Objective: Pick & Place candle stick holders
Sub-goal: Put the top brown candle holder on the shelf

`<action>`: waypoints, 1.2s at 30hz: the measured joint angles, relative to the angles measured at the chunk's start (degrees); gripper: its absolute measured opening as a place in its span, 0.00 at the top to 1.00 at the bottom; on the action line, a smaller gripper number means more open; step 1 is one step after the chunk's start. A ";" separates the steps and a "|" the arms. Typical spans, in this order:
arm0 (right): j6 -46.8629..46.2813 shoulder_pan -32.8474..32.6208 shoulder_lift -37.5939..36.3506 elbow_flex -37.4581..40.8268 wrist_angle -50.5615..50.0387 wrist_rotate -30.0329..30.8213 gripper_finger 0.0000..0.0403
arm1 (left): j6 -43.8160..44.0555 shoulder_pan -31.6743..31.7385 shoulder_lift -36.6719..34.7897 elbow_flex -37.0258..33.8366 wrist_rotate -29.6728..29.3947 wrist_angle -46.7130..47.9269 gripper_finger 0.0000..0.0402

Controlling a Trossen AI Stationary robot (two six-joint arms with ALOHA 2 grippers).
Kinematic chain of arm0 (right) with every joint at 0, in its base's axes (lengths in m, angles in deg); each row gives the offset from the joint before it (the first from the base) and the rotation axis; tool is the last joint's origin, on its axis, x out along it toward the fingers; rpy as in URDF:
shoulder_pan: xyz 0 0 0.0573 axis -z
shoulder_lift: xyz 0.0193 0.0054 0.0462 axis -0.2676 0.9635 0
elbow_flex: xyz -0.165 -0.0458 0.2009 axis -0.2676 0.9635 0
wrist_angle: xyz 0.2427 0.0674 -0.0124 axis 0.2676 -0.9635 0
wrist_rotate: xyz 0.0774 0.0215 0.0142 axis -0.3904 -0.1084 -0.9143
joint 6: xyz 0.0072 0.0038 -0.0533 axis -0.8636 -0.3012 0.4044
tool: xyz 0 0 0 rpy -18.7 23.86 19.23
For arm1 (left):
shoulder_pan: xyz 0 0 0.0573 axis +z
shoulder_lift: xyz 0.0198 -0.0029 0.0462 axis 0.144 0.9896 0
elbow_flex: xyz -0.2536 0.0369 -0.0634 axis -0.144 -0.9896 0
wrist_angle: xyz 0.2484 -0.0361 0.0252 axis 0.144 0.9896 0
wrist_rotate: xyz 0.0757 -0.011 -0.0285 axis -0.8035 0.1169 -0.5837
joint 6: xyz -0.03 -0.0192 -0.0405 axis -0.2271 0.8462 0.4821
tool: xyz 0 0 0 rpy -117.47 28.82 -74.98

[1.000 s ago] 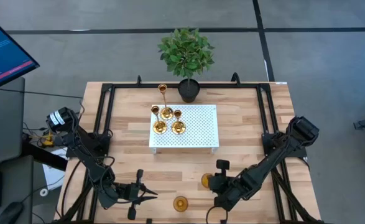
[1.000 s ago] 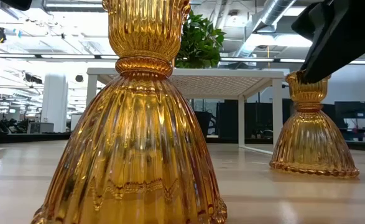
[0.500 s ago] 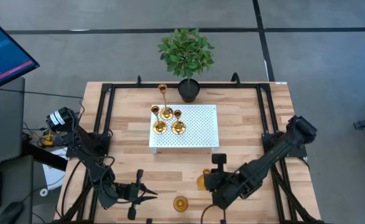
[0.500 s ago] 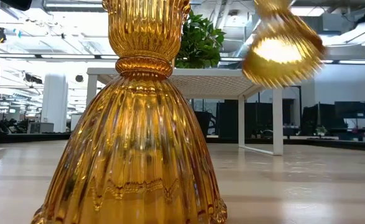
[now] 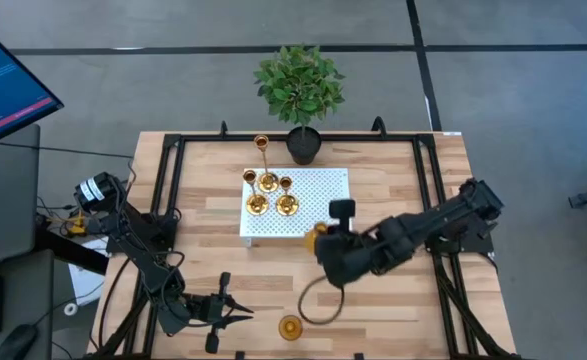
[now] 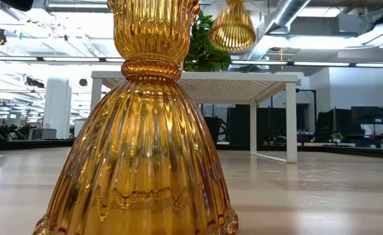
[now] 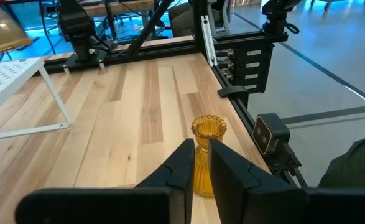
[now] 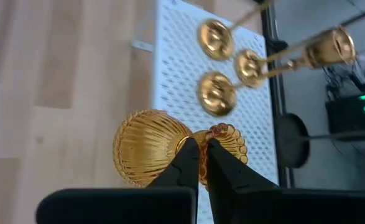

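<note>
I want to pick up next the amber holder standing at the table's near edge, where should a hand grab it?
Grip the amber holder at its narrow neck, under the fluted cup, coming down from above. It stands upright, and its ribbed skirt flares too wide lower down.

Right claw (image 5: 323, 240) holding amber holder (image 5: 314, 235) at white rack (image 5: 325, 212) edge; left claw (image 5: 241, 313) idle.

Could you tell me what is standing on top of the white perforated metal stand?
On the white perforated stand stand three shiny brass candle holders, clustered at its back left corner. The right gripper carries an amber ribbed glass holder over its front edge, hiding that patch. Its underside is unseen.
</note>
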 joint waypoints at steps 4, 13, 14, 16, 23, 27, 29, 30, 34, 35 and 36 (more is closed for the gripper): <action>2.72 4.37 0.00 0.00 -1.55 -0.04 1.00 | 0.00 0.00 0.02 0.00 0.00 0.00 0.88; 7.68 14.45 0.00 0.00 -1.62 -0.07 1.00 | 0.00 0.00 0.00 0.00 0.00 0.00 0.88; 7.72 15.43 0.00 0.00 -1.74 -0.07 1.00 | 0.00 0.00 0.02 0.00 0.00 0.02 0.88; 8.38 17.20 0.00 0.00 -1.96 -0.29 1.00 | 0.00 0.00 0.00 0.00 0.00 0.02 0.88; 9.03 21.18 -0.01 0.00 -2.85 -1.86 1.00 | 0.00 0.00 0.00 0.00 0.00 0.02 0.88; 9.15 22.71 -0.02 0.00 -3.44 -1.99 1.00 | 0.00 0.00 0.00 0.00 0.02 0.02 0.88; 9.16 23.56 -0.09 0.35 -3.17 -2.90 1.00 | -0.02 0.00 0.00 0.00 0.04 0.02 0.88; 9.15 23.99 -0.13 0.95 -2.90 -3.30 1.00 | -0.01 0.00 0.00 0.00 0.04 0.03 0.88; 8.30 25.53 -1.99 5.21 -2.30 -4.20 1.00 | -0.02 -0.02 0.00 0.00 0.05 0.04 0.88; 8.28 25.73 -3.04 6.83 -0.54 -4.22 1.00 | -0.02 -0.02 0.00 0.00 0.07 0.04 0.88; 8.11 26.00 -4.23 8.64 1.27 -4.46 1.00 | -0.02 -0.02 0.00 0.00 0.07 0.04 0.88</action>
